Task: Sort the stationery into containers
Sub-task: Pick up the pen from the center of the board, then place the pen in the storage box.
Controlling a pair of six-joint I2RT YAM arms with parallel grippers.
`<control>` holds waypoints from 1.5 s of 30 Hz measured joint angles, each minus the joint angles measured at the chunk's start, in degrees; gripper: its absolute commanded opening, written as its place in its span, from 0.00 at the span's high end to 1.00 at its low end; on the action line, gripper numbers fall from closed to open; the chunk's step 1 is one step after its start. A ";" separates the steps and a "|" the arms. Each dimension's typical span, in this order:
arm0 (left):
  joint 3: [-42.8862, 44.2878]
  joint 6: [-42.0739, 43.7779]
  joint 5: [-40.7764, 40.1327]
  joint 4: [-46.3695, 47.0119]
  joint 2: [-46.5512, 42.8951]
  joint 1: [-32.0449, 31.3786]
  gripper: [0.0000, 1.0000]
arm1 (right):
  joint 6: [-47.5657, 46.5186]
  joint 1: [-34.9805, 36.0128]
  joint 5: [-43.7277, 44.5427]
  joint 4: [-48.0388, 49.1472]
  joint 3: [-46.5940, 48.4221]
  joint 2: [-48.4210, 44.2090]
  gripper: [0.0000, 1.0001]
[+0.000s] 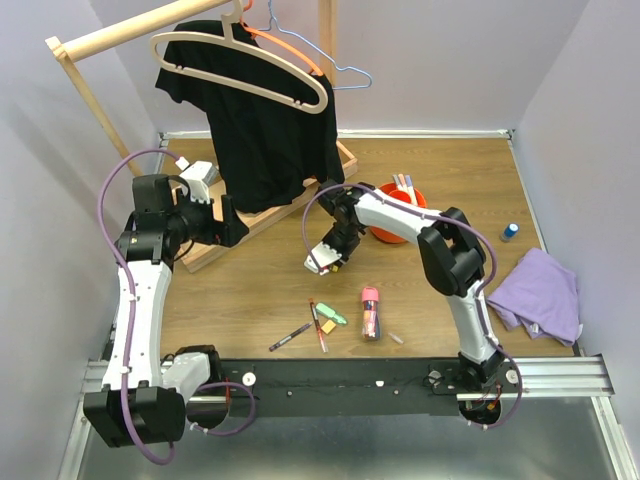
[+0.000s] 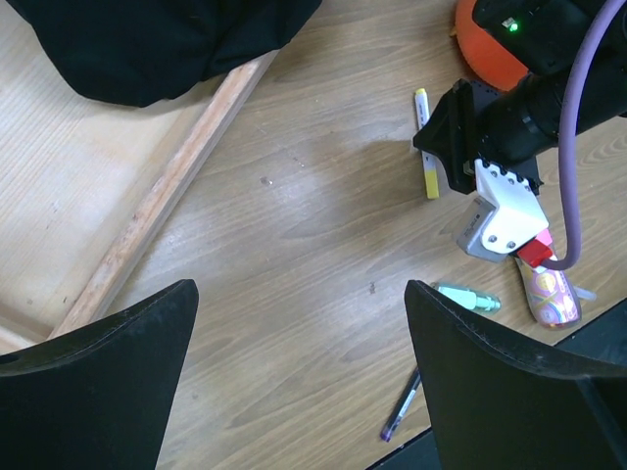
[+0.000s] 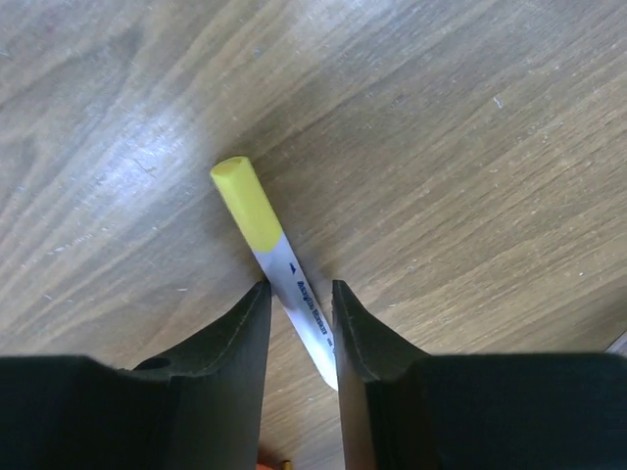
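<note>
The right gripper's (image 3: 299, 289) jaws stand part-spread, one black wedge-shaped finger on either side of a slim round marker (image 3: 257, 211). The gap is a little wider than its barrel. Nothing is pinched, and we cannot tell whether the right-hand finger grazes it. The marker lies slantwise on the matte, grained wooden table (image 3: 470, 147). Its smooth yellow cap pokes out ahead of the fingertips, and its white printed barrel runs back between them.

The left gripper's (image 2: 301, 289) jaws are spread wide and hold nothing, two broad dull-black fingers hovering over bare wood. Ahead of them and to their right lie a mint-green ridged highlighter (image 2: 468, 297) and a stubby glossy pink tube (image 2: 551, 294). A thin dark pen (image 2: 402, 409) lies nearer.

Behind the right gripper, past its wrist, sits the round bright-orange plastic organiser (image 1: 417, 198) with a few pens (image 1: 404, 183) standing in it
</note>
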 measured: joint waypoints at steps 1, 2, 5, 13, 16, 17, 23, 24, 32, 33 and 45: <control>0.00 -0.02 0.02 -0.02 0.42 0.00 0.05 | -0.17 0.00 0.04 -0.61 0.83 0.55 0.68; 0.00 -0.02 0.02 0.00 0.63 0.00 0.05 | -0.26 0.00 0.22 -1.11 1.64 1.01 0.70; 0.00 -0.04 0.02 0.02 1.20 0.00 0.04 | -0.63 0.26 1.33 -4.90 5.55 3.54 0.77; 0.00 -0.07 0.11 0.04 1.73 0.00 0.05 | 1.55 1.18 4.46 -14.49 16.09 9.88 0.99; 0.00 -0.04 0.22 0.02 1.81 0.00 0.05 | 4.63 1.18 3.39 -14.97 16.92 10.08 0.99; 0.00 -0.04 0.24 0.02 1.79 0.00 0.05 | 6.23 1.07 2.45 -14.91 16.92 9.77 0.99; 0.00 -0.04 0.72 0.11 1.77 0.00 0.06 | 26.23 -0.09 -9.44 -9.40 16.72 3.52 0.99; 0.00 -0.07 1.07 0.17 1.79 0.00 0.06 | 30.84 -0.66 -11.82 -6.84 16.20 1.11 0.99; 5.84 -1.36 6.25 1.11 6.43 -0.07 0.08 | 71.08 -13.77 -22.75 24.81 -2.82 -27.45 1.00; 7.17 -1.22 7.21 1.33 7.21 -0.17 0.08 | 73.77 -15.69 -22.86 27.63 -5.33 -29.49 0.99; 13.05 1.86 11.28 0.24 12.92 -7.69 0.08 | 95.36 -31.58 -15.93 52.59 -27.04 -37.62 0.99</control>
